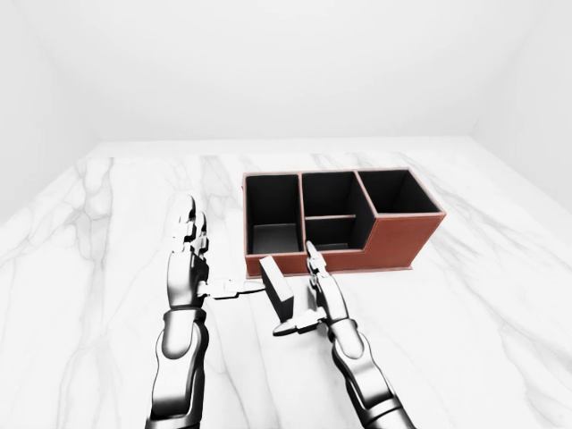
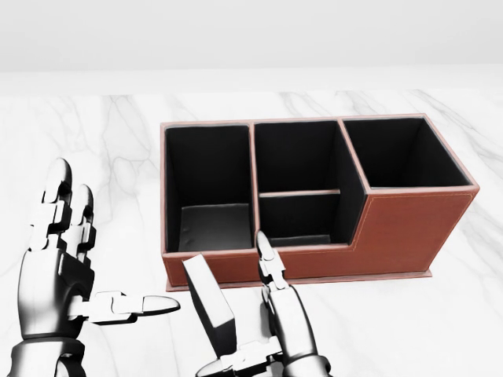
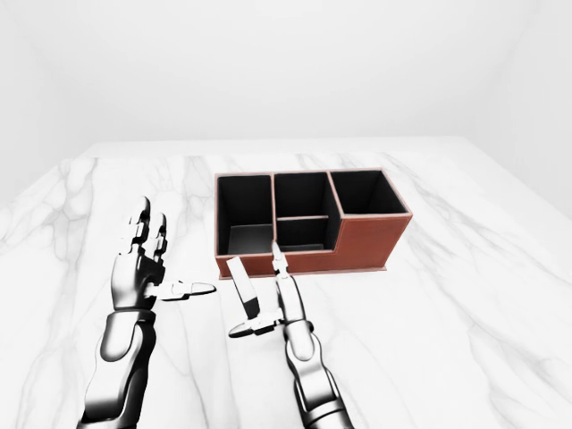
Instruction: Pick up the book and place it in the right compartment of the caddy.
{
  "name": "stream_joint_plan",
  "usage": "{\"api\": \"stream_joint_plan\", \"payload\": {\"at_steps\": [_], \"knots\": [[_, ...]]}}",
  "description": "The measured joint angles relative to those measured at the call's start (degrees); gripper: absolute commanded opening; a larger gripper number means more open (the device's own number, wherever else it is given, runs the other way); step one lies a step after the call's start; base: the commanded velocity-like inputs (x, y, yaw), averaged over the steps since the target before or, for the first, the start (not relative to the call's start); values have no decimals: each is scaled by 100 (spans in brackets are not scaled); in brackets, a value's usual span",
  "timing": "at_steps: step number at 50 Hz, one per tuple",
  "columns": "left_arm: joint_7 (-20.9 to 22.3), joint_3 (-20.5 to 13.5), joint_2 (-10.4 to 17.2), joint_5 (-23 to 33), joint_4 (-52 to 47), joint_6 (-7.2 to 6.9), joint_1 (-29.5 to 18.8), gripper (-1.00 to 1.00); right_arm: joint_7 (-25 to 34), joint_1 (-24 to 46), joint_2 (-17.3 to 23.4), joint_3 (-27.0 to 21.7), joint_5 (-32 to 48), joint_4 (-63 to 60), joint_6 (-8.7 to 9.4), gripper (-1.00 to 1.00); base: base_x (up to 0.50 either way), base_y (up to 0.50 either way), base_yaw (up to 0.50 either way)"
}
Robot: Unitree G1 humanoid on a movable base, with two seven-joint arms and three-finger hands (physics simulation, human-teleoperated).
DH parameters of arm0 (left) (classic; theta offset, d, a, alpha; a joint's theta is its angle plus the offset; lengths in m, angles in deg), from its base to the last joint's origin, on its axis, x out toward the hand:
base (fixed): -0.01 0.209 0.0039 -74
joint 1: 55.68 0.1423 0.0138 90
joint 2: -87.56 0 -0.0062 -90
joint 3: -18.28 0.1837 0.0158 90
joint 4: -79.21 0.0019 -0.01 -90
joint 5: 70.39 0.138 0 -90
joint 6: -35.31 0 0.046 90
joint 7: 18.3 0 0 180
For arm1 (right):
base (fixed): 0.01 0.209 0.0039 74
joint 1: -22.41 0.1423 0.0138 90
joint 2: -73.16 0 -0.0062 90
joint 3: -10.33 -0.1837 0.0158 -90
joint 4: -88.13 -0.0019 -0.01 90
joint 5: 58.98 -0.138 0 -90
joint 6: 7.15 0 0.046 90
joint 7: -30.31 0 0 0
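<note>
A dark grey book (image 2: 209,300) stands tilted on the marble table (image 2: 94,133), just below the lower left corner of the brown caddy (image 2: 409,228). The caddy has black compartments, and its right compartment (image 2: 399,153) holds nothing. My right hand (image 2: 250,316) is open a small gap to the right of the book, fingers (image 2: 266,263) pointing up and thumb (image 2: 232,363) reaching under the book's lower end. My left hand (image 2: 110,247) is open to the left of the book, with its thumb (image 2: 149,303) pointing at the book across a small gap.
The caddy's left compartment (image 2: 208,184) and its two middle compartments (image 2: 297,161) are also bare inside. White walls rise beyond the table's top edge (image 1: 286,141).
</note>
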Motion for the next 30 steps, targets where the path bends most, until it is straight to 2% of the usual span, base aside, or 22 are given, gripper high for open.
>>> {"api": "stream_joint_plan", "payload": {"at_steps": [30], "knots": [[17,4,1,0,-44,0,8,100,-229,282,-293,255,250,518,0,100,0,0,0]]}}
